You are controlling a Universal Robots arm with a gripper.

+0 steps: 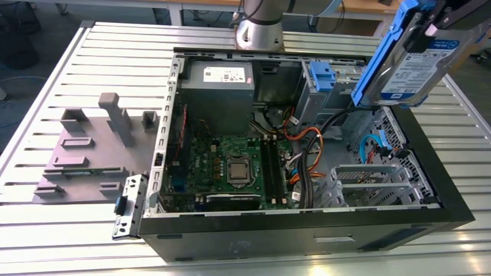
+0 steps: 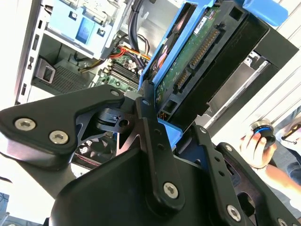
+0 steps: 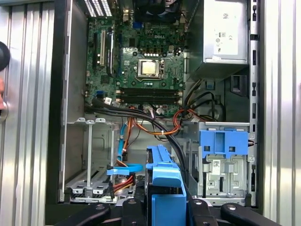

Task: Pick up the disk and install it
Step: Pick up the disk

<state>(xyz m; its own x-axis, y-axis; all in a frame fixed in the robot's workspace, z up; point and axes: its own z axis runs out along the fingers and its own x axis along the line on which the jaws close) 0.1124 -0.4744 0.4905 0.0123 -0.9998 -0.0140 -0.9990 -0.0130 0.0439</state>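
Disk (image 1: 410, 60) upright (long axis near-vertical)

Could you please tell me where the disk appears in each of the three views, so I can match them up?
Exterior view: disk held high at the exterior view's right, above the case.
Second wrist view: disk seen from its connector end, between the gripper fingers.
First wrist view: its blue carrier edge, seen end-on.
Shared landmark: blue bracket.
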